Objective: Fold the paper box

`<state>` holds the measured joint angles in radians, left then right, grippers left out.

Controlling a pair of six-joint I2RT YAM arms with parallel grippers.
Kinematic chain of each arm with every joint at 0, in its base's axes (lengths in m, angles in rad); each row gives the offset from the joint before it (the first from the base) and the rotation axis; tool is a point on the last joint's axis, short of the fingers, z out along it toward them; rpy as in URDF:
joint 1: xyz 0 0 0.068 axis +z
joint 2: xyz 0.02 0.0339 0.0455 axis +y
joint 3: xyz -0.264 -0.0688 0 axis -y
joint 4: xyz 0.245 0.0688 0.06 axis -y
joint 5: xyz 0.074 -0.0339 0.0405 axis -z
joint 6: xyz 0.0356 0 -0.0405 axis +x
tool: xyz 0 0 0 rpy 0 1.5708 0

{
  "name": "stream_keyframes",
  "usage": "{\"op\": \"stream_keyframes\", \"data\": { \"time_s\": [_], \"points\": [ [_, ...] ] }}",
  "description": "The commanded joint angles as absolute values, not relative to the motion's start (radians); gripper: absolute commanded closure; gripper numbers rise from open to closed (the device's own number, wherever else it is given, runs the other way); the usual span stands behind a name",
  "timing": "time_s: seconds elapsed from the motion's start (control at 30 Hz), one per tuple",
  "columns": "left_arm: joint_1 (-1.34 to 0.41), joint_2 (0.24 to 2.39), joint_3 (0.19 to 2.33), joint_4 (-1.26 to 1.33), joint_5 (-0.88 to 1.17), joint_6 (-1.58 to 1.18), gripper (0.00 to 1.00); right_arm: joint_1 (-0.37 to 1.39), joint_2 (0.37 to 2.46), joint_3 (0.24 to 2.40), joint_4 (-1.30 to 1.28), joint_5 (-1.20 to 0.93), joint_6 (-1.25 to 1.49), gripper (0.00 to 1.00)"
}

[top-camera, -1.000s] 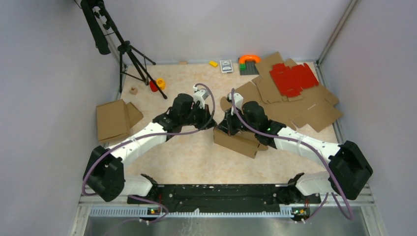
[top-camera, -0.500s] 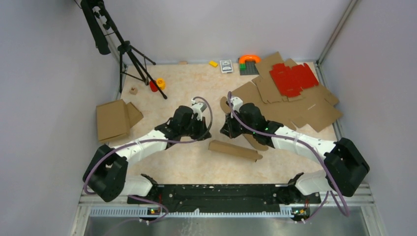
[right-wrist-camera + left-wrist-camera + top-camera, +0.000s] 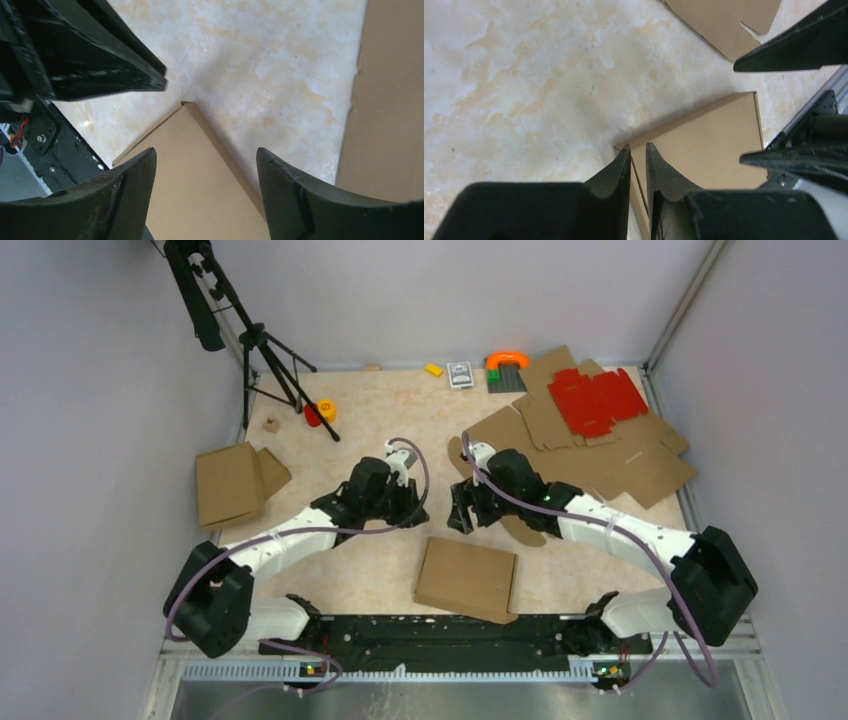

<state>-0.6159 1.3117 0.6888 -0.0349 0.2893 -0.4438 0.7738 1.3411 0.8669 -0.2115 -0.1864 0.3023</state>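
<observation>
The paper box (image 3: 467, 578) is a closed, flat brown cardboard square lying on the table near the front rail, with no gripper touching it. My left gripper (image 3: 410, 510) hovers just behind its far left corner, the jaws only a narrow slit apart with nothing between them. In the left wrist view that gripper (image 3: 637, 147) points at the box (image 3: 709, 145) corner. My right gripper (image 3: 462, 520) stands wide open behind the box, also holding nothing. In the right wrist view the box (image 3: 195, 190) lies below that open gripper (image 3: 205, 152).
A pile of flat brown cardboard sheets (image 3: 620, 465) with a red die-cut sheet (image 3: 597, 398) on it fills the back right. Another folded brown box (image 3: 232, 483) lies at the left. A black tripod (image 3: 270, 360) stands back left. Small toys (image 3: 506, 368) line the back edge.
The box stood on edge between both grippers a second ago. Both have let go but only the right one has opened wide, and the box has tipped toward the front rail to lie flat.
</observation>
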Motion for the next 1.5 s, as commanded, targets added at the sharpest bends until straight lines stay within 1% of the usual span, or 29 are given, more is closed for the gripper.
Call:
{"op": "stream_keyframes", "data": {
  "time_s": [0.0,0.03,0.1,0.13,0.17,0.23,0.3,0.37,0.4,0.43,0.47,0.5,0.6,0.67,0.77,0.87,1.03,1.3,1.47],
  "points": [
    [-0.618,1.210,0.671,-0.145,0.349,-0.443,0.83,0.767,1.239,0.826,-0.327,-0.160,0.289,0.25],
    [-0.619,1.195,0.664,-0.186,0.369,-0.444,0.88,0.767,1.226,0.811,-0.327,-0.132,0.289,0.25],
    [-0.630,1.179,0.659,-0.287,0.396,-0.458,0.97,0.764,1.223,0.803,-0.319,-0.086,0.293,0.29],
    [-0.654,1.173,0.657,-0.326,0.396,-0.469,1.00,0.756,1.232,0.808,-0.311,-0.084,0.298,0.29],
    [-0.682,1.164,0.653,-0.354,0.386,-0.485,1.00,0.747,1.251,0.815,-0.296,-0.089,0.304,0.30],
    [-0.750,1.136,0.645,-0.391,0.342,-0.533,1.00,0.723,1.301,0.835,-0.262,-0.118,0.321,0.38],
    [-0.807,1.098,0.626,-0.409,0.307,-0.598,1.00,0.698,1.385,0.859,-0.221,-0.166,0.339,0.42],
    [-0.857,1.055,0.602,-0.427,0.276,-0.685,1.00,0.691,1.451,0.898,-0.205,-0.206,0.349,0.54],
    [-0.885,1.026,0.590,-0.440,0.240,-0.715,1.00,0.690,1.501,0.917,-0.201,-0.223,0.352,0.62],
    [-0.919,1.002,0.578,-0.448,0.209,-0.754,1.00,0.689,1.539,0.931,-0.190,-0.240,0.358,0.77],
    [-0.951,0.980,0.563,-0.451,0.182,-0.806,1.00,0.689,1.576,0.944,-0.180,-0.254,0.366,0.94],
    [-0.987,0.965,0.550,-0.452,0.155,-0.844,1.00,0.690,1.608,0.951,-0.161,-0.277,0.372,1.00],
    [-1.111,0.960,0.529,-0.448,0.042,-0.955,1.00,0.691,1.679,0.957,-0.100,-0.332,0.389,1.00],
    [-1.183,1.000,0.523,-0.442,-0.038,-1.010,1.00,0.690,1.706,0.949,-0.067,-0.356,0.398,1.00],
    [-1.229,1.081,0.513,-0.413,-0.083,-1.043,1.00,0.690,1.727,0.942,-0.048,-0.381,0.395,1.00],
    [-1.230,1.129,0.480,-0.344,-0.086,-1.032,1.00,0.692,1.729,0.930,-0.040,-0.399,0.387,1.00],
    [-1.230,1.182,0.484,-0.373,-0.131,-1.012,1.00,0.717,1.746,0.928,-0.052,-0.414,0.359,1.00],
    [-1.228,1.184,0.470,-0.321,-0.188,-1.000,1.00,0.760,1.794,0.955,-0.061,-0.422,0.346,1.00],
    [-1.227,1.202,0.461,-0.301,-0.255,-0.987,1.00,0.782,1.797,0.943,-0.059,-0.471,0.324,1.00]
  ]
}}
